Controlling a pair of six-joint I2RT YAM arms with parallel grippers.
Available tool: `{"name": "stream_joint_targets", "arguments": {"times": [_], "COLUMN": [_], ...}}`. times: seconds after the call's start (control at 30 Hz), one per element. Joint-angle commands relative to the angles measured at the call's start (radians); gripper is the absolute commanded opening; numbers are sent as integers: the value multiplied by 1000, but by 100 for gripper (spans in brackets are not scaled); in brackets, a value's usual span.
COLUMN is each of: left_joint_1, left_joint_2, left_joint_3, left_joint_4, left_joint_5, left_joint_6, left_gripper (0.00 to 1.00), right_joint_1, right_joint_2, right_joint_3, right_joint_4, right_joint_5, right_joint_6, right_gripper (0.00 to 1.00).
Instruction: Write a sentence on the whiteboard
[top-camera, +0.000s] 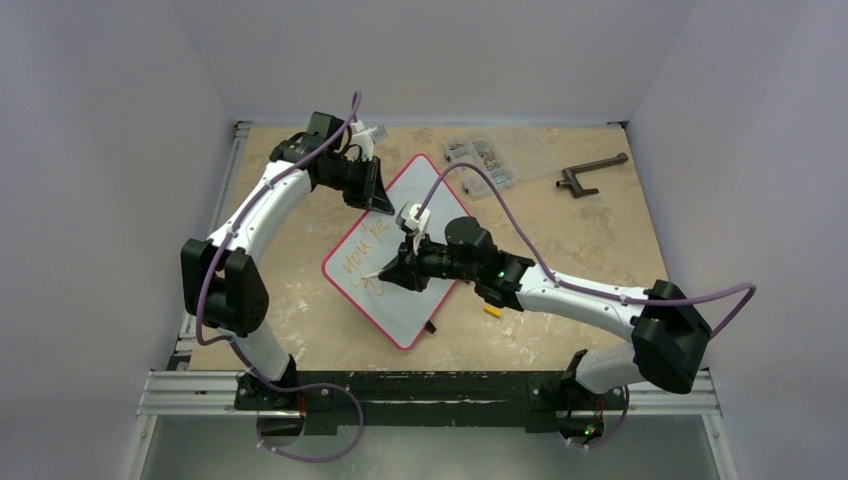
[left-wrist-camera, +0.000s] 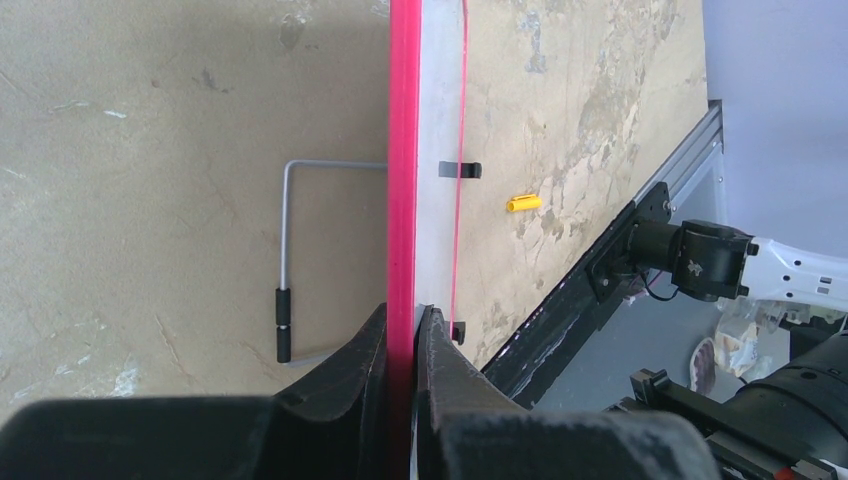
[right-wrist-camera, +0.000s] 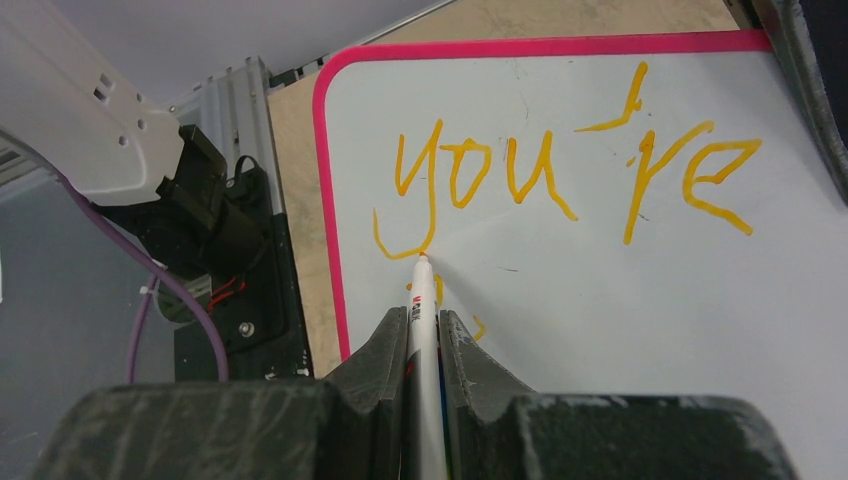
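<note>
Table (top-camera: 600, 250): tan top; a clear parts box (top-camera: 485, 155) and a dark crank handle (top-camera: 590, 175) lie near the far right corner.
Whiteboard (top-camera: 400, 305): mid-table, turned diagonally, one corner toward the far edge and one toward the near edge.
Left gripper (left-wrist-camera: 403, 315): clenched on the board's red rim at its far-left side, seemingly steadying it.
Right gripper (right-wrist-camera: 422, 320): clamped around a marker (right-wrist-camera: 424, 295), over the board's left part.
Marker tip: at the surface just below the tail of the "y"; contact cannot be told.
Sentence (right-wrist-camera: 560, 170): "you're" stands complete in orange on the first line.
Second line: only a couple of small strokes beside the tip.
Yellow cap (top-camera: 491, 310): on the table off the board's near-right edge.
Progress: early; one word done, the remaining words unwritten, most of the board blank.
</note>
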Motion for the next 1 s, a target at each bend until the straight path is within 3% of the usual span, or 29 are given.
{"name": "stream_joint_targets", "arguments": {"times": [0.0,0.5,0.97], "left_joint_1": [-2,-2,-2], "left_joint_2": [-7,-12,-16], "left_joint_3": [-4,-5,-5], "left_joint_4": [-32,-32,-32], "left_joint_5": [-179,-180,-180], "left_joint_6": [54,54,54], "left_gripper": [0,0,0], "right_joint_1": [-2,-3,-3], "right_joint_2": [-4,-22,-110], "right_joint_3": [8,-18,15], "right_joint_4": [34,-30,-13], "right_joint_5": [21,109,38], "right_joint_6": [1,-25,-12], "right_gripper": [0,0,0]}}
